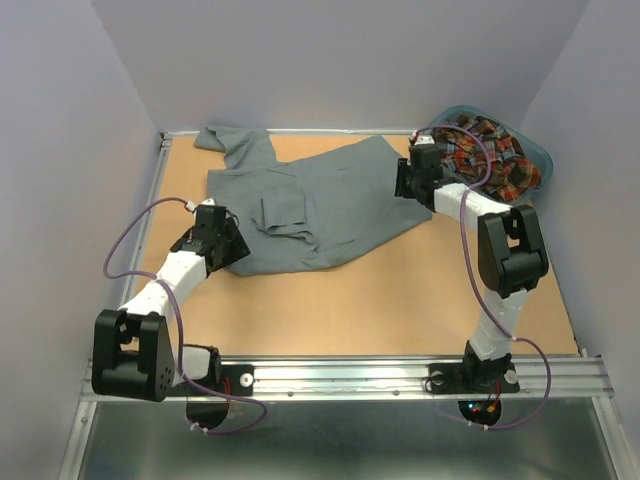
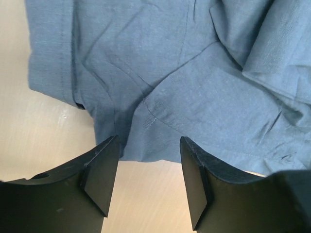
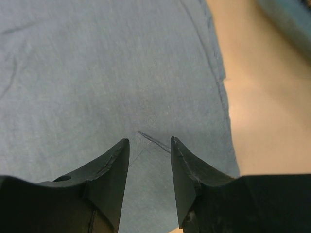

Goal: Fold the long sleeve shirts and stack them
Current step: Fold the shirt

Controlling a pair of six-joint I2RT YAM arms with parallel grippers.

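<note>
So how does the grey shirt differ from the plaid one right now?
The plain grey cloth shirt lies spread out on the wooden table; the red, navy and yellow plaid shirt sits bunched in the teal plastic basket. The grey shirt is one solid colour, the plaid shirt checked. Neither is folded yet.

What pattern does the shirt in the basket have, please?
The shirt is red, navy and yellow plaid; top view.

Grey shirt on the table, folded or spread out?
Spread out, not folded: the grey shirt lies mostly flat, one sleeve folded over its body.
</note>
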